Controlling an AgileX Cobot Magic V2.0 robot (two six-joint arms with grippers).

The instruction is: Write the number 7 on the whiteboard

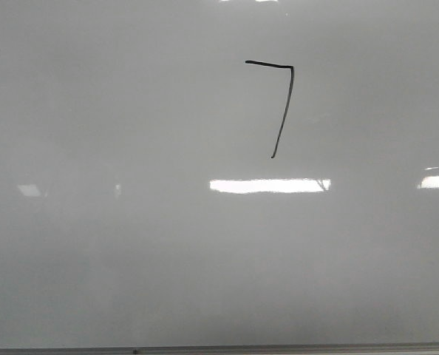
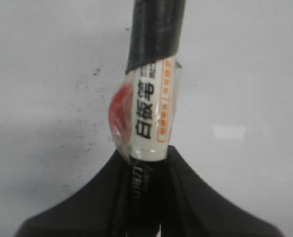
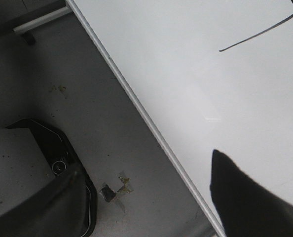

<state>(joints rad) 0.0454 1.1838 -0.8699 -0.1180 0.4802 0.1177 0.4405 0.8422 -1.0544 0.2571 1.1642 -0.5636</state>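
The whiteboard [image 1: 131, 237] fills the front view, and neither gripper shows there. The number 7 [image 1: 285, 111] is drawn in thin black right of centre: a short top stroke joined to a longer slanted downstroke. In the left wrist view my left gripper [image 2: 145, 159] is shut on a whiteboard marker [image 2: 154, 113] with a white label and black barrel, which points at the board [image 2: 245, 74]. In the right wrist view my right gripper [image 3: 145, 162] is open and empty, straddling the board's metal edge strip [image 3: 151, 128]. Part of the 7 [image 3: 257, 37] shows there.
Bright glare patches [image 1: 270, 185] lie on the board below the 7. Beside the board's edge is grey floor with scraps of tape [image 3: 116, 190], a black-rimmed base [image 3: 82, 197] and a metal bar [image 3: 38, 22]. The board's lower edge strip [image 1: 219, 348] runs along the front.
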